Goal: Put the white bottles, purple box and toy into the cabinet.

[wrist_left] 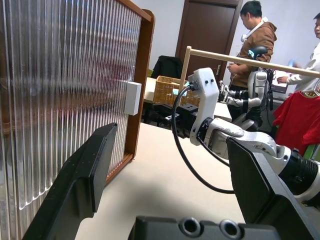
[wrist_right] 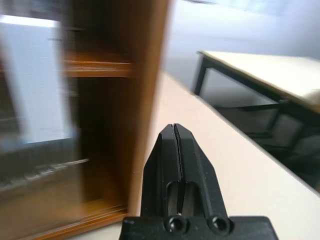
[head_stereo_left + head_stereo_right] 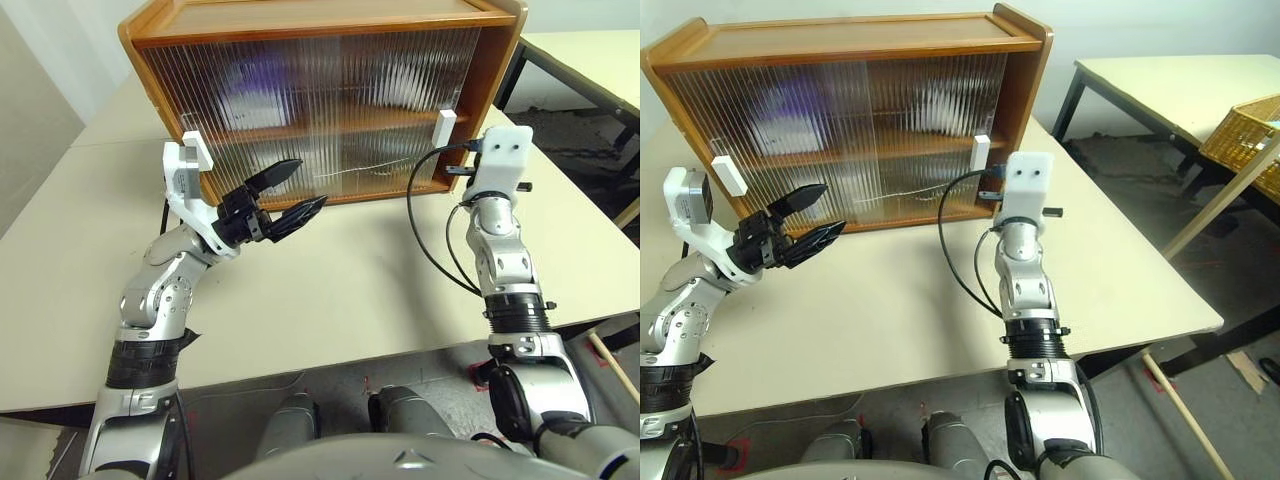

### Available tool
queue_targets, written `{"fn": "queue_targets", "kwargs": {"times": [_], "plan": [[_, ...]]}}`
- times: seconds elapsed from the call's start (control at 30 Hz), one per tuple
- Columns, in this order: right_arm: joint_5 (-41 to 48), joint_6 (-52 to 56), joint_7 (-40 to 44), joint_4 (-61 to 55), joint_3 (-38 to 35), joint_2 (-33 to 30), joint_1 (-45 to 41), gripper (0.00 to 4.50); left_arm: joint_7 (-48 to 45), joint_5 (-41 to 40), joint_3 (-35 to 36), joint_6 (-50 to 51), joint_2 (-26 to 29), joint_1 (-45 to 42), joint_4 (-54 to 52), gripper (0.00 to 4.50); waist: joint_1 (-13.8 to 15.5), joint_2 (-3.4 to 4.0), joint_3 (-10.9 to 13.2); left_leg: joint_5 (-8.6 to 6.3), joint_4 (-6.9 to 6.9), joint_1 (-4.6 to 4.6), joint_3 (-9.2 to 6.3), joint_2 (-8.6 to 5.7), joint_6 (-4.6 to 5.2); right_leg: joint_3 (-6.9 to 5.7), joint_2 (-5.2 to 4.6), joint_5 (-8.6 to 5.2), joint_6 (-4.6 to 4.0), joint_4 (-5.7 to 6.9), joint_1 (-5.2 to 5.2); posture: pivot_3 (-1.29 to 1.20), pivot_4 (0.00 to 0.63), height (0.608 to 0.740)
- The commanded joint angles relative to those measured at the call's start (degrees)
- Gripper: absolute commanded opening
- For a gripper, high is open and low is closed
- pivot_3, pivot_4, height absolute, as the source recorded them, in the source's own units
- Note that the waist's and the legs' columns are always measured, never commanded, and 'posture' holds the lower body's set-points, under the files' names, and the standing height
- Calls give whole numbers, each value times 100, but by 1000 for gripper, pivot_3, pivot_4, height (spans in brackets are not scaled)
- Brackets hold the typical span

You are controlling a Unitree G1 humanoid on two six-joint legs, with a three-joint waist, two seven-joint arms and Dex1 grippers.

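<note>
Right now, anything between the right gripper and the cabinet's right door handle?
Nothing visible. The right gripper is shut and empty, close to the cabinet's right end, near the white handle of the right sliding door. Only bare table lies below. The right door looks slightly open; a purple shape shows blurred behind the ribbed panels.

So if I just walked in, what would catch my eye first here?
Probably the big wooden cabinet at the back of the pale table, its ribbed see-through doors nearly shut, with a blurry purple shape behind them. In front of it, the left gripper hangs with its black fingers spread wide, while the right gripper is pinched shut near the cabinet's right end.
</note>
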Motion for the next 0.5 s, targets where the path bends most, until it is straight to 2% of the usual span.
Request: {"fn": "queue_targets", "kwargs": {"times": [0.03,0.1,0.23,0.37,0.5], "plan": [[531,563,933,-635,201,-18,246,16,-21,45,18,0,28,-16,13,4500,1,0,0,0,0,0,0,0,0,-1,0,-3,-5,0,1,-92,34,740],[915,841,1467,-1033,245,-39,357,16,-5,47,18,-3,21,-1,-7,4500,2,0,0,1,2,-1,1,0,-1,-1,0,-8,-12,0,3,-88,34,740],[1180,1305,1866,-1491,299,-105,380,16,6,49,3,-5,1,38,-38,4500,6,-1,-1,4,10,-1,5,-2,-5,1,0,-19,-26,-1,7,-90,35,740],[1260,1367,1958,-1469,278,-70,225,16,10,54,-2,-19,-16,41,-33,4500,10,-5,-3,4,15,1,4,-1,-5,1,0,-33,-49,-1,13,-89,33,740],[1112,1002,1860,-971,258,-6,-41,16,25,65,-11,-33,-42,42,-42,4500,10,-5,-3,6,15,2,4,-2,-2,2,0,-30,-50,-1,12,-79,30,740]]}}
